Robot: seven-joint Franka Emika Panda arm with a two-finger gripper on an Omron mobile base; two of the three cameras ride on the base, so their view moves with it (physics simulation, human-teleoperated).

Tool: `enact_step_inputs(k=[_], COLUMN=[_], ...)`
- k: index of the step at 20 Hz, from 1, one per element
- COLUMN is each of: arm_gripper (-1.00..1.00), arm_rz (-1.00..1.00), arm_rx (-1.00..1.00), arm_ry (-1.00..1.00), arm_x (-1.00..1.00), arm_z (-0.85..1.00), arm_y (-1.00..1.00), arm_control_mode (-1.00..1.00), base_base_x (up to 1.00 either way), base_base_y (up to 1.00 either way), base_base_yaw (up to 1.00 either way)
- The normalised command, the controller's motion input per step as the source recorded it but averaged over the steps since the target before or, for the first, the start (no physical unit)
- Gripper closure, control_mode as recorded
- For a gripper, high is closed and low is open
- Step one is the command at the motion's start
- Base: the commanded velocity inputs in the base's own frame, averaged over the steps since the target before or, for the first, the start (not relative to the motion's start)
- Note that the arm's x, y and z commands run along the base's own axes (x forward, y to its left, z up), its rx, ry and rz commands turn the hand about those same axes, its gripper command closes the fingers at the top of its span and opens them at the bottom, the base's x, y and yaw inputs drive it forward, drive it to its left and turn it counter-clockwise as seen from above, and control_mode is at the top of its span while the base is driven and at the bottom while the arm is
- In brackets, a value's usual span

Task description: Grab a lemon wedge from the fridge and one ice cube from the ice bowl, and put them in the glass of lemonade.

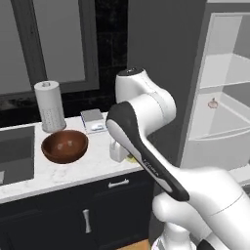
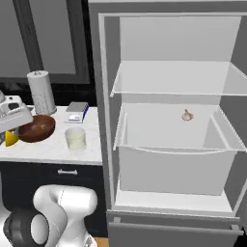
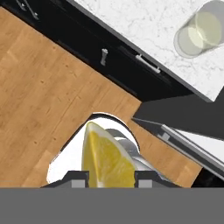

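My gripper [image 3: 109, 177] is shut on the lemon wedge [image 3: 106, 158], a bright yellow piece standing up between the two fingertips. Seen from the hand, it hangs over the wooden floor in front of the dark cabinets, apart from the glass of lemonade [image 3: 199, 35] on the marble counter. In the right base view the gripper [image 2: 8, 132] sits at the left edge with the lemon wedge [image 2: 10, 139] under it, left of the ice bowl [image 2: 36, 128] and the glass [image 2: 75, 139]. The fridge [image 2: 107, 96] stands open. My own arm hides the gripper in the left base view.
A small tan bulb [image 2: 187, 115] lies on the fridge's middle shelf. A white paper-towel roll [image 1: 50, 106] and a small grey box [image 1: 93, 120] stand behind the reddish-brown bowl [image 1: 65, 145]. A dark sink [image 1: 17, 154] is at the counter's left. Cabinet handles [image 3: 146, 64] face the floor side.
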Motion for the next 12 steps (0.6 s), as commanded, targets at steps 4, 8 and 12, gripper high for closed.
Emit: enact_step_inputs(k=[4,8,12], arm_gripper=[1.00,1.00,1.00], arm_rz=[0.00,0.00,0.00], arm_rx=[0.00,0.00,0.00], arm_ry=[0.00,0.00,0.00], arm_x=[0.00,0.00,0.00], arm_z=[0.00,0.00,0.00], arm_y=[0.00,0.00,0.00], arm_control_mode=[1.00,1.00,1.00], base_base_x=[0.16,0.67,0.80], base_base_y=[0.66,-0.02,0.02], base_base_yaw=[-0.16,0.00,0.00])
